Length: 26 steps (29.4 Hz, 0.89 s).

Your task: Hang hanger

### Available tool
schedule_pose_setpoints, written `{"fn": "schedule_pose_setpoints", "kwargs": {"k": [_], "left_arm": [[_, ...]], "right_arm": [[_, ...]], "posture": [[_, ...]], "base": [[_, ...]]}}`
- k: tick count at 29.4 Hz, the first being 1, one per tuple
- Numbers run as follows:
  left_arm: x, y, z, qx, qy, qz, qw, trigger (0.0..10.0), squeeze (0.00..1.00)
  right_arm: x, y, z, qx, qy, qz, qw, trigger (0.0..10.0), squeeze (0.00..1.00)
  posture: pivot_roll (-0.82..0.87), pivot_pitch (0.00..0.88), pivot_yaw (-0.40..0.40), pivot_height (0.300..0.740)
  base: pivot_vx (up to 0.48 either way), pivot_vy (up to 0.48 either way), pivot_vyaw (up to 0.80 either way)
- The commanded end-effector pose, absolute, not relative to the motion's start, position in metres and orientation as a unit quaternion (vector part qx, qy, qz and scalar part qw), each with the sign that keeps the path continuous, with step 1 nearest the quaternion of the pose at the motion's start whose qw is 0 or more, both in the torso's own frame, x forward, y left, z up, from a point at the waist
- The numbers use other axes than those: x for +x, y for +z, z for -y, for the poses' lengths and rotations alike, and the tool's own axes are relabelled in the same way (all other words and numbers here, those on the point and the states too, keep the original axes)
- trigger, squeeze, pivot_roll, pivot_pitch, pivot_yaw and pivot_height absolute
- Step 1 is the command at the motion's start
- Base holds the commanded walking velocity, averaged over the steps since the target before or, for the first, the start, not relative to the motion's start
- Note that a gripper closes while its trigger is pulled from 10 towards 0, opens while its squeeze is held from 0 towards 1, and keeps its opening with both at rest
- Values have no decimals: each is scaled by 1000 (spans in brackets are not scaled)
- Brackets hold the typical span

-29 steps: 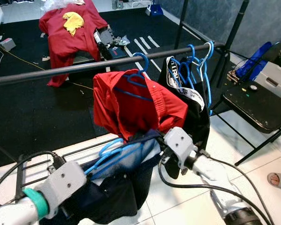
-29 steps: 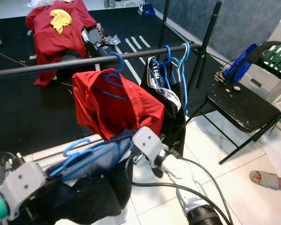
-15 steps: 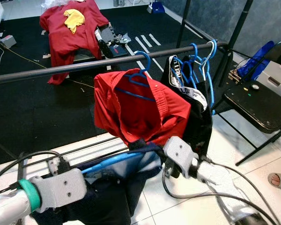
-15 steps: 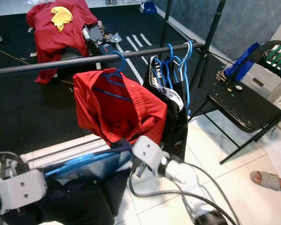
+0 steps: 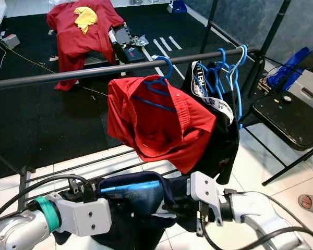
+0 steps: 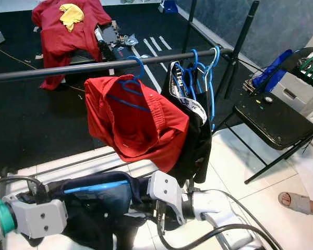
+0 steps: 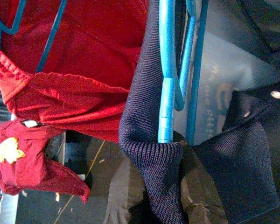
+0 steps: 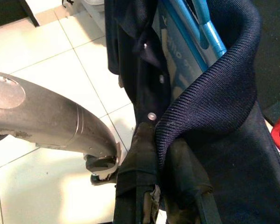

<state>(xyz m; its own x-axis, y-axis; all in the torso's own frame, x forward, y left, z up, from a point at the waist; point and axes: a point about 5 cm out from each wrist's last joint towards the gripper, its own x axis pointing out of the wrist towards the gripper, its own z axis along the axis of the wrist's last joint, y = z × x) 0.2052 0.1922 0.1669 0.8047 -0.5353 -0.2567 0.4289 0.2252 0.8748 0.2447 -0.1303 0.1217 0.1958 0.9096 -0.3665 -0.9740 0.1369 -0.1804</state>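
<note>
- Left gripper (image 7: 144,196): low, front-left, below the rail; fingers pinched on ribbed collar of navy jacket (image 5: 141,208), per left wrist view.
- Blue hanger (image 5: 129,186): inside the navy jacket, lying roughly level betw. both arms, under the rail, not on it. Hook seen in left wrist view, beside the collar.
- Rail (image 5: 68,76): dark bar crossing the frame, higher at right.
- Red shirt (image 5: 156,122): hangs mid-rail on its own blue hanger, just above the navy jacket.
- Right gripper (image 8: 172,186): low, front-right, fingers closed on other side of the jacket collar, per right wrist view.
- Black garment (image 5: 219,130): on rail right of red shirt, white lettered band; several bare blue hangers (image 5: 229,67) bunched beside it near rail end.
- Folding chair (image 5: 284,117): black, far right, on white tile; small items on seat.
- Background: red cloth w/ yellow piece (image 5: 86,15) on dark mat, upper left.
- A person's sandalled foot (image 6: 297,200) at right edge.
</note>
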Motion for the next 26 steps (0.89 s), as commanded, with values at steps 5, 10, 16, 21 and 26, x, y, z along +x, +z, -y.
{"fn": "schedule_pose_setpoints", "kwargs": {"k": [5, 10, 16, 21, 26], "left_arm": [[203, 164, -206, 577, -312, 40, 754, 10000, 0], [202, 162, -220, 590, -314, 19, 744, 10000, 0], [200, 161, -221, 576, -334, 15, 746, 10000, 0], [193, 157, -205, 561, -397, 25, 726, 10000, 0], [191, 156, -201, 558, -416, 26, 718, 10000, 0]], "right_arm": [[231, 111, 146, -207, 650, -128, 719, 0, 0], [233, 107, 170, -233, 619, -159, 733, 0, 0], [244, 120, 190, -236, 566, -154, 775, 0, 0], [242, 126, 192, -260, 579, -158, 756, 0, 0], [240, 123, 198, -285, 583, -174, 741, 0, 0]], "posture": [[-3, 119, 32, 740], [-1, 122, 31, 740], [-8, 117, 41, 740], [-15, 114, 46, 740], [-16, 115, 47, 740]], "base": [[0, 0, 0], [0, 0, 0], [0, 0, 0], [0, 0, 0], [0, 0, 0]]}}
